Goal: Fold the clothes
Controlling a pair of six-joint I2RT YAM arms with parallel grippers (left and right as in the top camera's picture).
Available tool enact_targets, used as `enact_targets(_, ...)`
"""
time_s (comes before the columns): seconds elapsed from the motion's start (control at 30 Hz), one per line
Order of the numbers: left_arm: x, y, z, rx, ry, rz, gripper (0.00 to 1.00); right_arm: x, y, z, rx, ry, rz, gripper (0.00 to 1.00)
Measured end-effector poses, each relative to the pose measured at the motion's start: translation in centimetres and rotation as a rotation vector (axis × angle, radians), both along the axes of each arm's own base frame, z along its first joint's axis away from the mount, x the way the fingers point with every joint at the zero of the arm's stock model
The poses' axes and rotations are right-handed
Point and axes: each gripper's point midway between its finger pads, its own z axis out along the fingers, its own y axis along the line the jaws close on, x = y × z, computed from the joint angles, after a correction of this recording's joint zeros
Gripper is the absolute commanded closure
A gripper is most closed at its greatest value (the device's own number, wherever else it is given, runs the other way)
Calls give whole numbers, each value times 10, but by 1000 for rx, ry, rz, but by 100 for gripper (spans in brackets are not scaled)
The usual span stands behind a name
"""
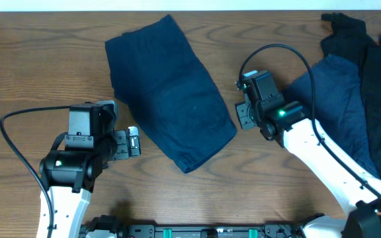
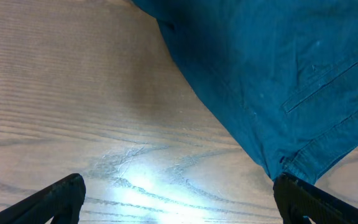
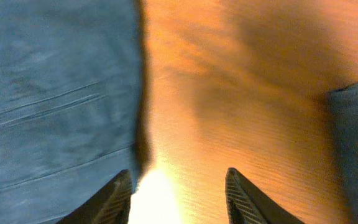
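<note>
**A:** Where was the garment (image 1: 170, 92)?

**B:** Between the two pincers, flat on the table (image 1: 32, 59). It was a long dark navy rectangle lying askew. Its near corner sat just ahead and to the right of the left pincer (image 1: 129, 141), and its right edge lay just beside the right pincer (image 1: 242, 114).

**A:** Was either pincer holding it?

**B:** No. In the left wrist view the left pincer's fingers (image 2: 61, 196) were spread wide over bare wood, with the cloth ahead of them and apart. The right pincer's fingers (image 3: 114, 196) were parted too, with only wood between them. One finger sat close by the cloth's edge, but I couldn't tell whether it touched.

**A:** So how far along was the job?

**B:** I judged that piece only partly folded. Its layers were stacked, its edges were fairly even, and a pocket slit (image 2: 325, 81) showed on top with few wrinkles.

**A:** And what was left?

**B:** The rest of that piece's folding, and the pile (image 1: 359, 73), on the far side of the right pincer from the garment and well apart from the left pincer. It lay heaped and loose in dark navy and mid-blue, with no fold I could see. I couldn't tell how many pieces were in it. Most of the work seemed to remain, and the right pincer looked best placed to fetch the next piece.
</note>
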Motion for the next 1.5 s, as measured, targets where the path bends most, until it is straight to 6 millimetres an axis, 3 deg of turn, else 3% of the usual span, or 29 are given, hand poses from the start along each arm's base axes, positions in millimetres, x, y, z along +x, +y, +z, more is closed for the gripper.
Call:
enact_targets(0.13, 0, 0, 0, 0, 0, 0, 2, -14, 21, -28, 73, 132, 68, 48)
enact_targets(0.37, 0, 0, 0, 0, 0, 0, 2, -17, 25, -86, 50, 260, 48, 50)
enact_targets(0.4, 0, 0, 0, 0, 0, 0, 2, -16, 26, -92, 49, 268, 43, 57)
enact_targets(0.5, 0, 0, 0, 0, 0, 0, 2, -16, 31, -104, 74, 294, 39, 95)
enact_targets(0.67, 0, 0, 0, 0, 0, 0, 2, -15, 34, -103, 94, 291, 25, 99)
enact_targets(0.8, 0, 0, 0, 0, 0, 0, 2, -3, 22, -93, 55, 228, -36, 99)
enact_targets(1.1, 0, 0, 0, 0, 0, 0, 2, 39, -27, -26, 47, 7, -158, 99)
enact_targets(1.2, 0, 0, 0, 0, 0, 0, 2, 38, -37, -26, 41, 21, -171, 95)
enact_targets(1.3, 0, 0, 0, 0, 0, 0, 2, 34, -37, -30, 37, 43, -165, 78)
enact_targets(1.5, 0, 0, 0, 0, 0, 0, 2, 32, -37, -45, 18, 79, -156, 84)
